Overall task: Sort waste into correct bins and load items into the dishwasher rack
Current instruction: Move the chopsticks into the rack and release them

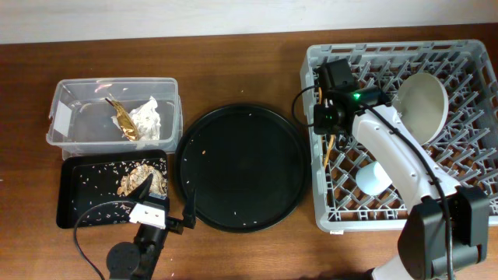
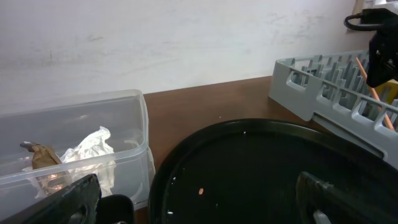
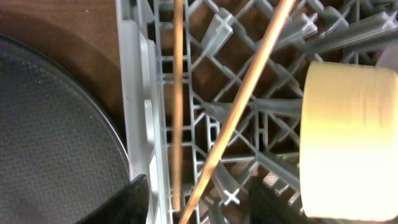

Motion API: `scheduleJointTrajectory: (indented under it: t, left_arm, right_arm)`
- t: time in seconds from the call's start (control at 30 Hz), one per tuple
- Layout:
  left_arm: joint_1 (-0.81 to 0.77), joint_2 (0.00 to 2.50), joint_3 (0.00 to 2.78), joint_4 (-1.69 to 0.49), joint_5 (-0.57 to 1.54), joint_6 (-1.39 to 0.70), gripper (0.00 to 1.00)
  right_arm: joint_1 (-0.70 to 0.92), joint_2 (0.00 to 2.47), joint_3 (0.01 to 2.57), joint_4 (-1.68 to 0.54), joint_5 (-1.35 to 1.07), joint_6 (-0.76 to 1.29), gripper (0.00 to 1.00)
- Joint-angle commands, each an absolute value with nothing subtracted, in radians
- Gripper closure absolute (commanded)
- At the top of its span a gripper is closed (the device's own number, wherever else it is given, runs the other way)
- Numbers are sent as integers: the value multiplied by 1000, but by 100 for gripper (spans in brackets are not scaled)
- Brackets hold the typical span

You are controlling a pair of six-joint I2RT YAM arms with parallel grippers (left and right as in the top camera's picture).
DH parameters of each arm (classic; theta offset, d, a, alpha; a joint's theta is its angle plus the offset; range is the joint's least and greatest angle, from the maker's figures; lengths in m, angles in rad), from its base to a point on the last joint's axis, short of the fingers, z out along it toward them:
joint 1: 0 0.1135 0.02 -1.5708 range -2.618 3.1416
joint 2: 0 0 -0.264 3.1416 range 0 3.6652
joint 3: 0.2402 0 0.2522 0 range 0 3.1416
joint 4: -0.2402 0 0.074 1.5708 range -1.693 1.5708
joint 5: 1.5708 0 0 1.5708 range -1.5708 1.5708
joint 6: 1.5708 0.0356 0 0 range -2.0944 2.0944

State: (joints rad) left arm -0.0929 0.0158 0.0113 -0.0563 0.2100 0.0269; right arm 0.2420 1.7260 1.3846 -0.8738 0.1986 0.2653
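Right arm reaches over the dishwasher rack (image 1: pixel 467 54), gripper (image 3: pixel 198 202) pointing down by its left wall, fingers spread, chopsticks (image 3: pixel 249 93) lying ungripped between them; left gripper (image 2: pixel 199 199) gapes empty, facing the round black tray (image 2: pixel 249 162); a pale cup (image 1: pixel 372 177) sits half hidden under the arm

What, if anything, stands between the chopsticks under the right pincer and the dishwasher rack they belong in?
Nothing visible does. The chopsticks are already inside the dishwasher rack, over its lattice floor beside its wall, between the open fingers of the right pincer. The pale cup stands to one side, clear of them.
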Motion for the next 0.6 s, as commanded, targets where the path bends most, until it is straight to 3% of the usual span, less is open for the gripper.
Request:
scheduleJointTrajectory:
  t: [0.0,0.17,0.3,0.37,0.5,0.57]
  left_arm:
    - [-88,13,9,-62,221,39,1]
    - [-88,13,9,-62,221,39,1]
    - [-88,13,9,-62,221,39,1]
    - [-88,13,9,-62,221,39,1]
    - [-88,13,9,-62,221,39,1]
    - [-88,13,9,-62,221,39,1]
  right_arm:
    - [196,1689,1416,-817,221,271,96]
    - [56,1731,1416,-749,190,333,96]
    - [83,1826,1416,-646,70,319,96]
    - [113,1835,1418,-619,-101,190,96]
    - [124,1709,1472,-709,-151,182,96]
    - [124,1604,1476,-764,-165,169,87]
